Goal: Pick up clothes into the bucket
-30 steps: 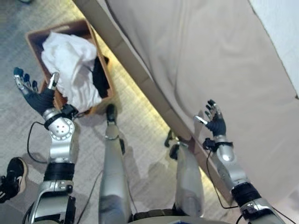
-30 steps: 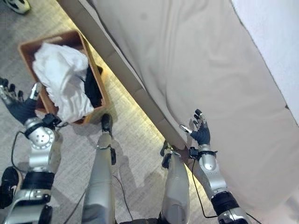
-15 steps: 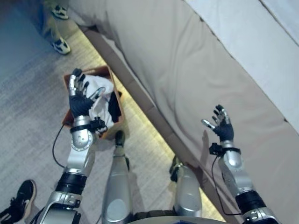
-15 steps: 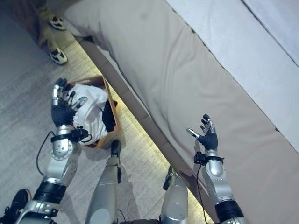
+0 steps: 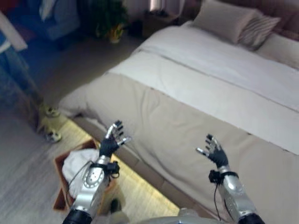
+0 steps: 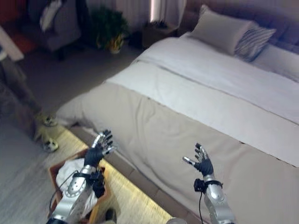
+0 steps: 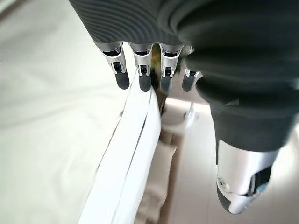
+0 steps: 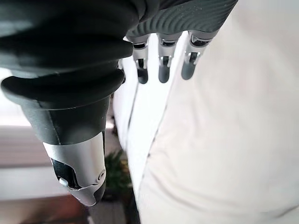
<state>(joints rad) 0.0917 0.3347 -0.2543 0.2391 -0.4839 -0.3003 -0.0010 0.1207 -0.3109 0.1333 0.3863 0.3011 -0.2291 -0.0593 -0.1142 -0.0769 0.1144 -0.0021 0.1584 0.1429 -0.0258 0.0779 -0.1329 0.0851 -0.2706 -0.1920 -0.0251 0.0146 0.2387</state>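
Bedroom floor of pale grey carpet, with a wide bed [image 5: 196,107] filling most of the scene; we note a beige cover over its near part, a white sheet [image 5: 219,65] beyond, and pillows [image 6: 233,32] at the head; a lit yellowish strip runs along the base of the bed; a potted plant [image 6: 110,30] stands against the far wall; a person's shoes [image 5: 51,123] show on the floor at the left, near the foot of the bed.

We see the brown bucket [image 5: 60,186], a box-shaped bin, standing on the carpet just beside the bed's edge; white clothes [image 5: 77,165] lie heaped inside it, with a dark garment [image 6: 99,184] against its bed-side wall.

Left hand [image 5: 112,139] is raised above the bucket, fingers spread and straight, holding nothing; its wrist view shows the fingers [image 7: 142,70] extended with the thumb apart.

Right hand [image 5: 214,151] is lifted over the beige cover, palm open, fingers [image 8: 161,63] straight and empty, not touching the bedding.
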